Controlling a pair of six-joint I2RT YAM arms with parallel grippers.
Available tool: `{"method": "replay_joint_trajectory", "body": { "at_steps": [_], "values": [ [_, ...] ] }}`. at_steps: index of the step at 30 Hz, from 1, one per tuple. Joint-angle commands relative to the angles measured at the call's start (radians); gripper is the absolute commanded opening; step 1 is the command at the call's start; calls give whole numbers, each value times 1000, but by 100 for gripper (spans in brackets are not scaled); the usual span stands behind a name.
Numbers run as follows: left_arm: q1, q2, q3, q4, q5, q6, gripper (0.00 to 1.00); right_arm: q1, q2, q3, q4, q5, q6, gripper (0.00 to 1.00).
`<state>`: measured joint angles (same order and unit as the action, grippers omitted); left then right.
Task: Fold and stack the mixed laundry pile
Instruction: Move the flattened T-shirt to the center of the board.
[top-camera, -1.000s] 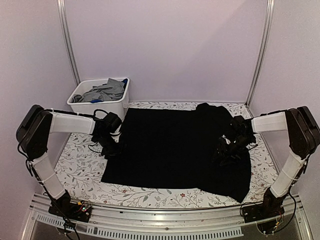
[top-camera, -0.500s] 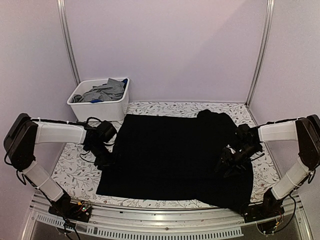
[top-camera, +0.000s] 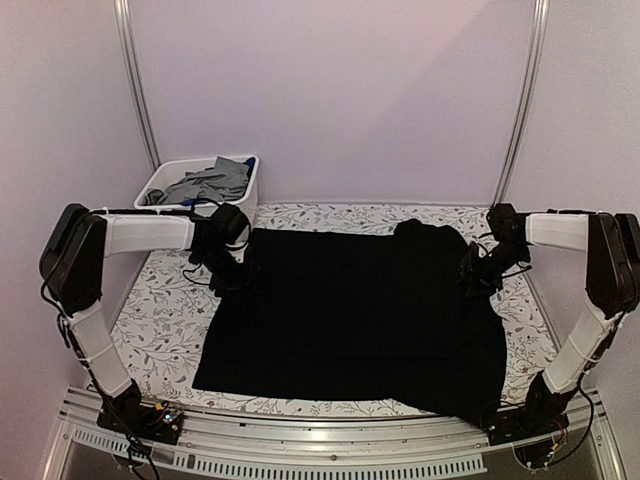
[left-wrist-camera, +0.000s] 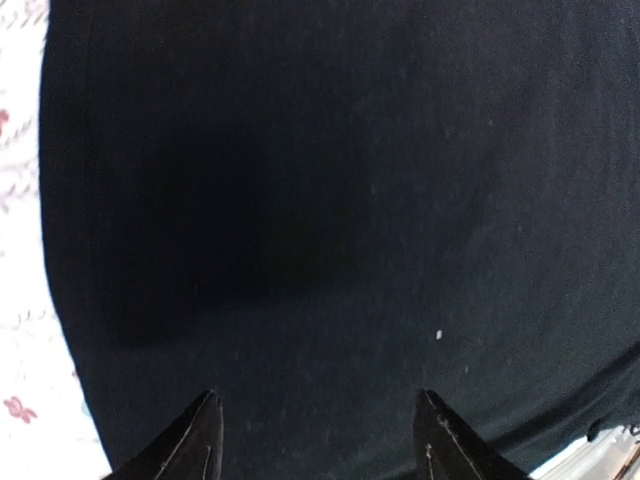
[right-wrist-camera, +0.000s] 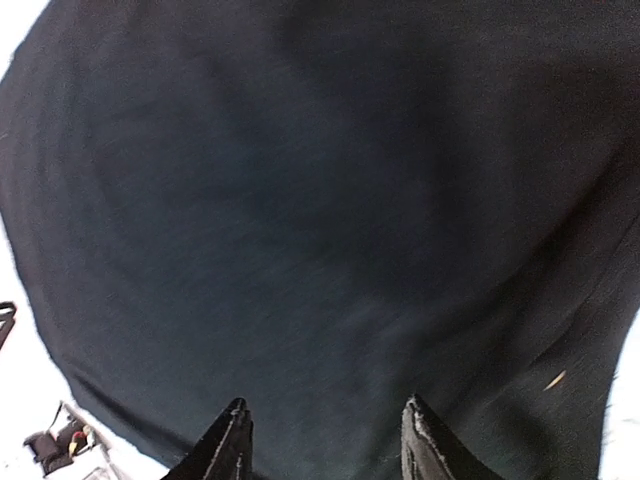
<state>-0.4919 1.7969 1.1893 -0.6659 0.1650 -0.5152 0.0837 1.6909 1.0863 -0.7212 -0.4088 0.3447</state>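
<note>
On desk (top-camera: 160, 320), black T-shirt (top-camera: 350, 310) spread flat beside bin (top-camera: 240, 215); grey garment (top-camera: 210, 182) inside bin. At shirt edge nearest bin, left arm (top-camera: 150, 232); farthest edge, right arm (top-camera: 558, 230). Both jaws apart, empty; likely smoothing before fold.

The T-shirt (top-camera: 350, 310) is lying spread flat on the table (top-camera: 160, 330), covering most of its middle and reaching almost to the near edge. At the far right corner of the T-shirt, a part of its own cloth is lying bunched on top of it. The bin (top-camera: 165, 178) is standing just beyond the far left corner of the T-shirt, and crumpled garments (top-camera: 210, 182) are lying inside it. The left gripper (top-camera: 232, 275) is hanging over the T-shirt's left edge, toward the far side. The right gripper (top-camera: 478, 275) is hanging over its right edge, also toward the far side.
</note>
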Motion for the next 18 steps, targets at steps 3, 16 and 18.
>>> {"method": "replay_joint_trajectory", "body": {
  "at_steps": [3,16,18],
  "values": [
    [38,116,71,77,-17,16,63,-65,109,71,41,147,-6,48],
    [160,430,300,120,-13,60,60,-151,543,588,-1,174,-77,53],
    [167,477,368,99,-31,70,60,-159,595,685,-13,168,-79,53]
  ]
}}
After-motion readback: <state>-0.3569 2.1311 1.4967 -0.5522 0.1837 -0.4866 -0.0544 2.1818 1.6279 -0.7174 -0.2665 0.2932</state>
